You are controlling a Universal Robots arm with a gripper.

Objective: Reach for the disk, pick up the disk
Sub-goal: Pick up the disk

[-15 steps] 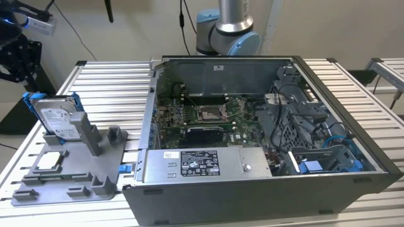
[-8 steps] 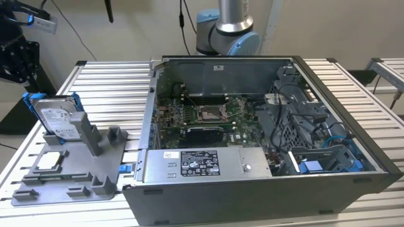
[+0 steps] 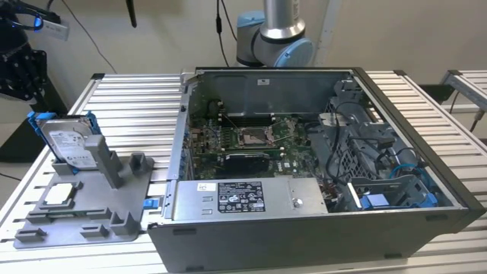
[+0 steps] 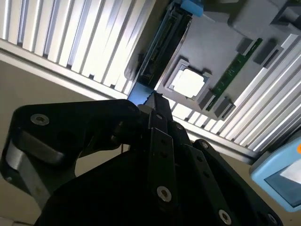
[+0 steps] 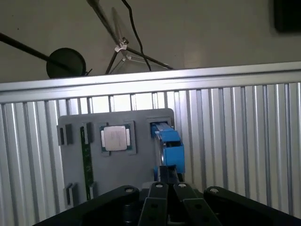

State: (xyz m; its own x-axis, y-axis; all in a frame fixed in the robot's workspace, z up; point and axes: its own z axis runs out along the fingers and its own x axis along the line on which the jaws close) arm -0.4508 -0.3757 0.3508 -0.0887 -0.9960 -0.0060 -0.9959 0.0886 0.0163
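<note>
Fingers closed and empty, the gripper (image 5: 167,171) is hovering by the upright disk (image 5: 170,143), probably needing a wide opening to straddle it.

Silver-grey rectangular metal disk (image 3: 67,142) carried a white printed label (image 3: 72,150) and a bright blue plastic frame (image 3: 33,123), flat moulded plastic tray (image 3: 74,220) was plain grey, ribbed aluminium table (image 3: 129,108) showed silver stripes, narrow circuit strip (image 5: 86,160) was green.
</note>
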